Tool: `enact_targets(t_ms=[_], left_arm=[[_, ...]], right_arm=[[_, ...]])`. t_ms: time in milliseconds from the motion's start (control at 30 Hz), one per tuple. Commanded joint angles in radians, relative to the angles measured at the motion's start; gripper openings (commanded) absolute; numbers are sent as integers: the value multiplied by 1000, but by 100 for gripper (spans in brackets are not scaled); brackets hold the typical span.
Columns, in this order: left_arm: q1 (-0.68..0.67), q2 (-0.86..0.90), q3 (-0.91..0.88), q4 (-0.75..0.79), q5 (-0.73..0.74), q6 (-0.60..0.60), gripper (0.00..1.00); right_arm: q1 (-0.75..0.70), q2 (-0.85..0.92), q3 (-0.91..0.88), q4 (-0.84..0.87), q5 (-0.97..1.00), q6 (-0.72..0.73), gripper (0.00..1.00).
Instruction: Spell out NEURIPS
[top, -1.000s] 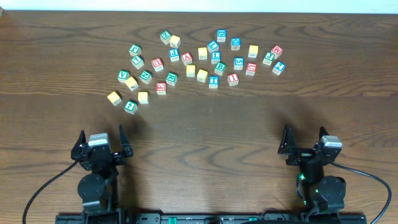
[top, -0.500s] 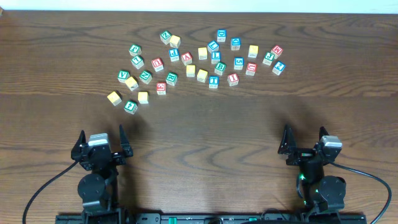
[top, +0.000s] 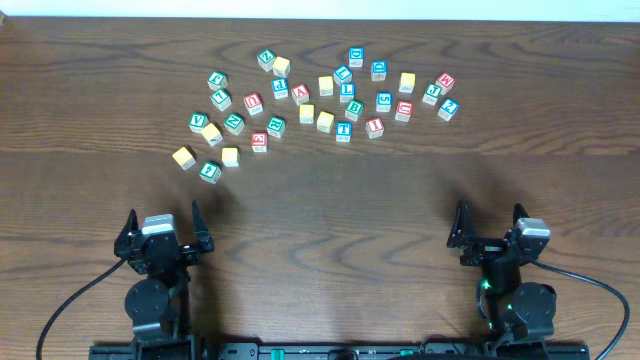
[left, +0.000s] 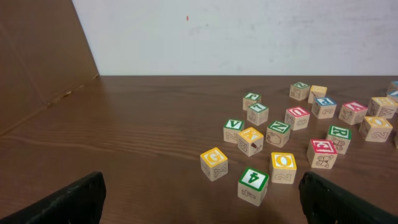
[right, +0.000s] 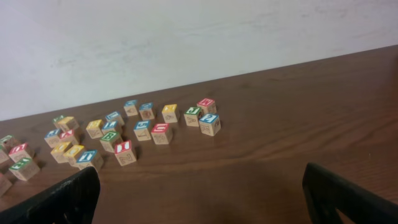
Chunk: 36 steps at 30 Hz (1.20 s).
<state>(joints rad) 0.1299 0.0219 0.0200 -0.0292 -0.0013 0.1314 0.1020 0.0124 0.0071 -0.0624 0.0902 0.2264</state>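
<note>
My left gripper (top: 164, 214) hung over the near edge of the desk (top: 330, 220), released, its jaws spread wide with nothing between them. My right gripper (top: 489, 212) sat the same way on the other side, spread wide and empty.

The cubes (top: 347, 92) lay scattered in a loose band across the far half of the desk, well apart from both grippers. Each rested flat on the wood, and none was stacked. The band began ahead of my left gripper, a little to its right. It ended ahead of my right gripper, a little to its left.

Closest to my left gripper was a green cube marked 4 (top: 210, 171), with a yellow cube (top: 183, 157) just beyond it on its left. From my left wrist, a red cube with an E (left: 322, 153) sat to the right of the 4 and slightly farther off.

From my right wrist the whole scatter lay ahead and to the left. Most of the letters there were too small for me to read.
</note>
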Motion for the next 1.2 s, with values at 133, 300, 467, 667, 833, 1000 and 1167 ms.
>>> enact_targets(t_ms=[133, 300, 467, 667, 833, 1000, 1167], left_arm=[[2, 3, -16, -44, -10, 6, 98], [2, 3, -16, -44, -10, 7, 97], [2, 3, -16, -44, -10, 7, 97], [2, 3, -16, -43, -10, 7, 97], [2, 3, -16, -44, -9, 6, 98], [2, 3, -16, -40, -9, -14, 98], [2, 4, -2, -38, 64, -66, 97]], right_arm=[[-6, 1, -2, -2, 1, 8, 99], [-6, 1, -2, -2, 1, 8, 99], [-6, 1, -2, -2, 1, 8, 99], [-6, 1, -2, -2, 1, 8, 99], [-6, 1, -2, -2, 1, 8, 99], [-6, 1, -2, -2, 1, 8, 99], [-6, 1, -2, -2, 1, 8, 99]])
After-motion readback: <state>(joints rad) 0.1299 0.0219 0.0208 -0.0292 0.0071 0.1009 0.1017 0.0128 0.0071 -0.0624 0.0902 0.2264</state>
